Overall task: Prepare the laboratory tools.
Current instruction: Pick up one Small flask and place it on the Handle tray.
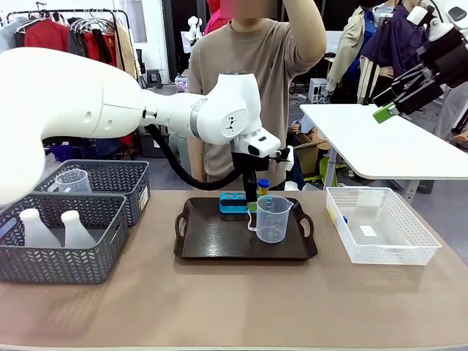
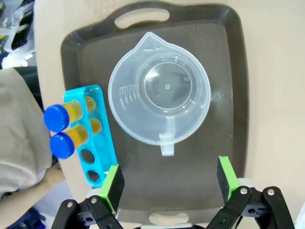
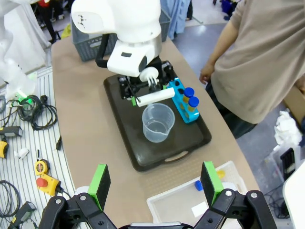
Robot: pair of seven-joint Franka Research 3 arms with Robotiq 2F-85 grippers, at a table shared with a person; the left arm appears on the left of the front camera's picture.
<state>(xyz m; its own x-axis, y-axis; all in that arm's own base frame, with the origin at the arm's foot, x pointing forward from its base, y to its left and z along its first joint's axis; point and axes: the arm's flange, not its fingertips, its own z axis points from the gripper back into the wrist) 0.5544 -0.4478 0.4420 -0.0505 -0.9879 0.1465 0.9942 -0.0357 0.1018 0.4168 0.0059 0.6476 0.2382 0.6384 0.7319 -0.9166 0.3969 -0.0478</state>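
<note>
Clear beaker (image 1: 273, 219) stands on the brown tray (image 1: 212, 245) in the front view, flasks (image 1: 76, 229) in a grey basket (image 1: 66, 267). Left wrist view: left gripper (image 2: 169, 179) spread wide and empty next to the beaker, blue-capped test tubes (image 2: 75, 109) racked beside it. Right wrist view: right gripper (image 3: 155, 183) spread and empty, high over the table (image 3: 90, 119).

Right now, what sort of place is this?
Probably a robot workshop: a white robot arm over a dark brown handled tray, a rack of hanging clothes behind, black cables on a white slatted surface.

no legible text or numbers
</note>
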